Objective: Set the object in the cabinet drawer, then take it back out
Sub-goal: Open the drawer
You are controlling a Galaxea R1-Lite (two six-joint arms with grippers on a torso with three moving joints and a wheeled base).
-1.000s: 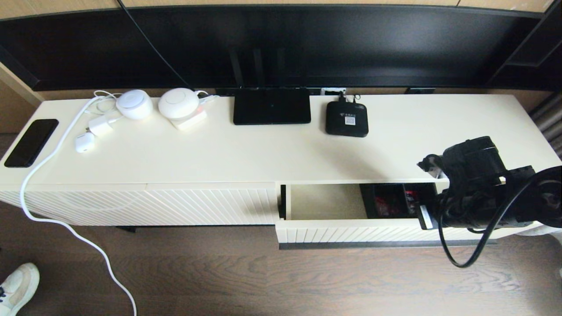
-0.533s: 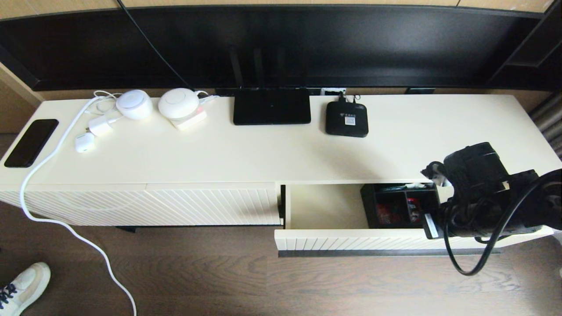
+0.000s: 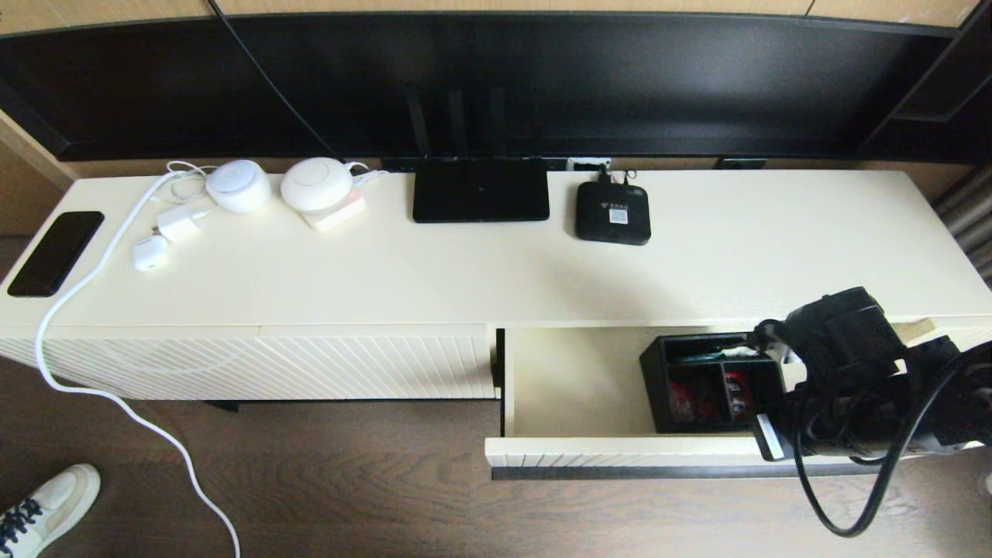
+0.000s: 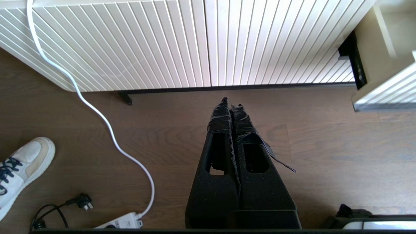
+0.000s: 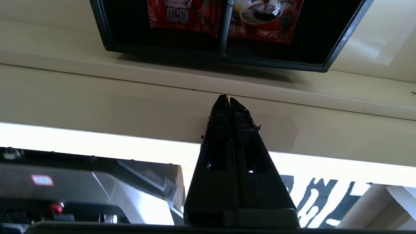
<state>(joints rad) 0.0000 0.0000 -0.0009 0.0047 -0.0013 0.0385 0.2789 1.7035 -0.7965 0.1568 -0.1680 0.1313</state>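
Note:
The cream cabinet drawer [image 3: 620, 449] stands pulled out at the cabinet's right half, its inside bare on the left. The black organizer box [image 3: 713, 384] sits inside it toward the right, with red packets in its square compartments. My right gripper [image 3: 767, 438] is shut, its tips inside the drawer against the inner face of the drawer front [image 5: 97, 97], just in front of the organizer box [image 5: 195, 53]. In the right wrist view the right gripper [image 5: 229, 99] holds nothing. My left gripper [image 4: 230, 101] hangs shut over the wooden floor, outside the head view.
On the cabinet top stand a flat black router [image 3: 480, 190], a small black set-top box [image 3: 612, 213], white round devices [image 3: 314, 182], chargers and a phone [image 3: 54, 252]. A white cable [image 3: 93, 387] trails to the floor. A shoe [image 3: 43, 511] shows at the lower left.
The drawer has slid further out toward me together with my right gripper. More of the organizer box and the drawer floor now shows.

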